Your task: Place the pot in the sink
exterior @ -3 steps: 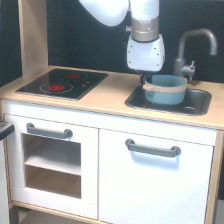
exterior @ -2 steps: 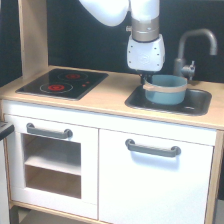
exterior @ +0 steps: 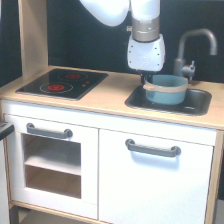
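One arm over sink (exterior: 197, 107): gripper (exterior: 146, 83) at pot (exterior: 166, 89) rim, fingers hidden, can't tell if clamped. Pot inside sink, tap (exterior: 192, 50) behind it, hob (exterior: 63, 83) well clear.

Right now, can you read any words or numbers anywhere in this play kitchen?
None: no words, numbers or labels can be read.
The hob shows only red rings, not writing.
The pot, the sink, the tap and the cupboard doors look plain.
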Tool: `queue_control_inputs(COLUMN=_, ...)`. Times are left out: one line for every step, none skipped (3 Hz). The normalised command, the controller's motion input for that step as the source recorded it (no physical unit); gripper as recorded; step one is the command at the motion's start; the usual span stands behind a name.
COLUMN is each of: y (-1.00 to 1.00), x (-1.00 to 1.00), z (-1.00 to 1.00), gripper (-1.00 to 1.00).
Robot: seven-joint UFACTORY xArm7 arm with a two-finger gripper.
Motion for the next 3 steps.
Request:
queue_control_inputs(y=0.05, x=0.0, z=-0.63, gripper=-0.54)
queue_control_inputs(y=0.04, x=-0.01, z=-0.63, gripper=-0.53)
queue_control_inputs(y=0.04, x=0.01, z=-0.63, gripper=-0.57)
